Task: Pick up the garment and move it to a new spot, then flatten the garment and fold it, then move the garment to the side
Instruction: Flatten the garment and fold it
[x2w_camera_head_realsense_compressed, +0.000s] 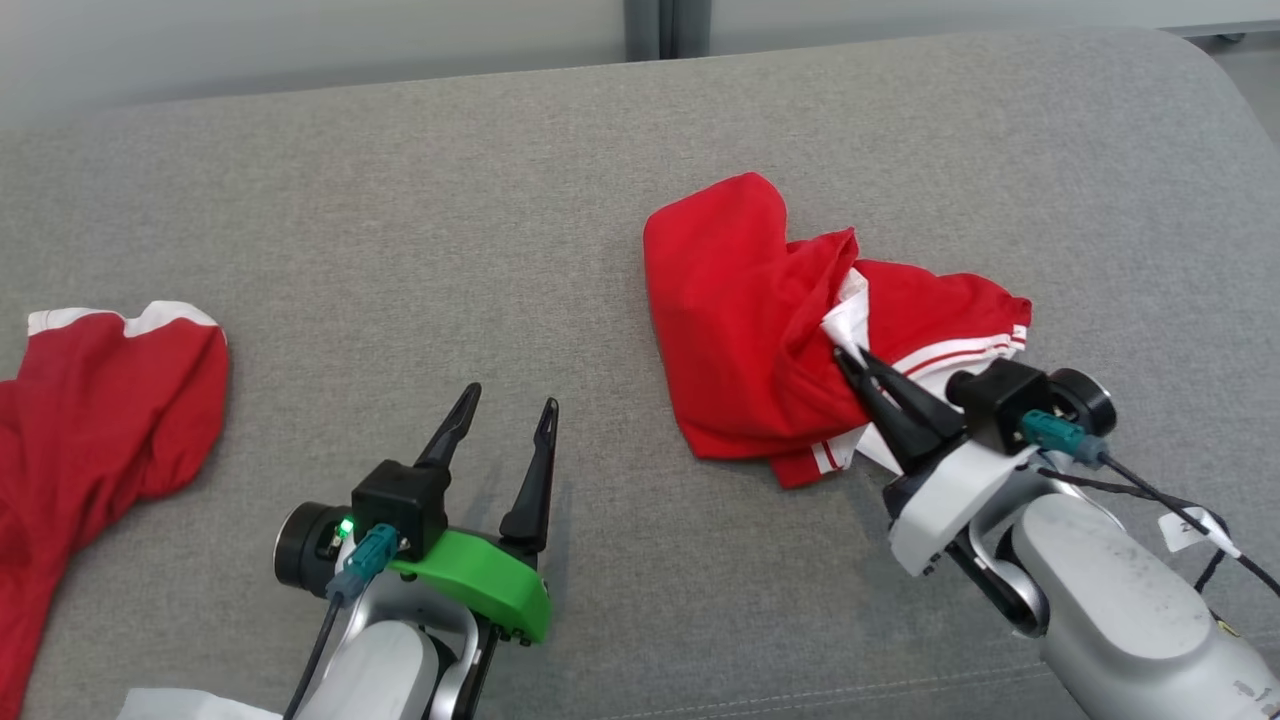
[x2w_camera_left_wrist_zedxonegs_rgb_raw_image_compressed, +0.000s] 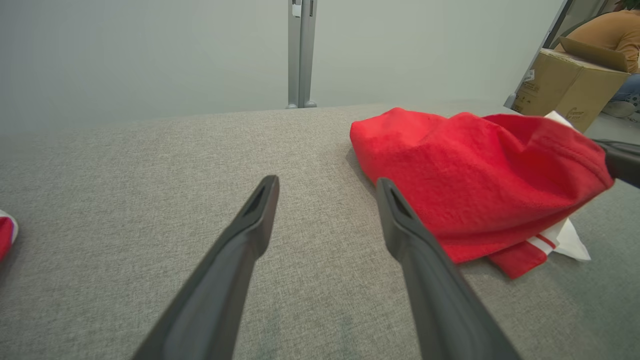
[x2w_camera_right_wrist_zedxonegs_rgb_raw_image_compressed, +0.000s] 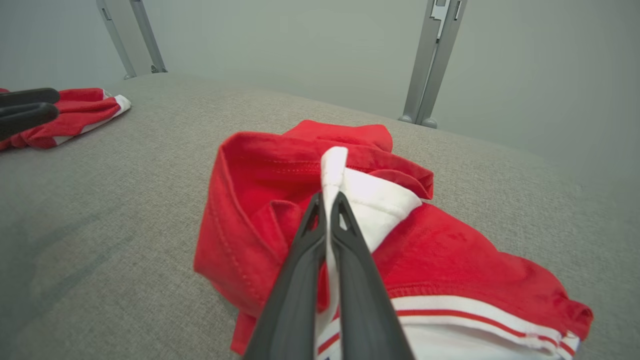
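Note:
The garment is a crumpled red shirt with white, red-striped trim, lying right of centre on the grey padded surface. My right gripper is shut on a white fold of it; in the right wrist view the white cloth sticks up between the closed fingertips of that gripper. My left gripper stands open over bare surface, to the left of the garment and apart from it. Seen from the left wrist, the garment lies just right of the left gripper, whose fingers hold nothing.
A second red garment with white trim lies at the surface's left edge. Beyond the surface stand a pale wall and a metal post. A cardboard box and a seated person are at the far right.

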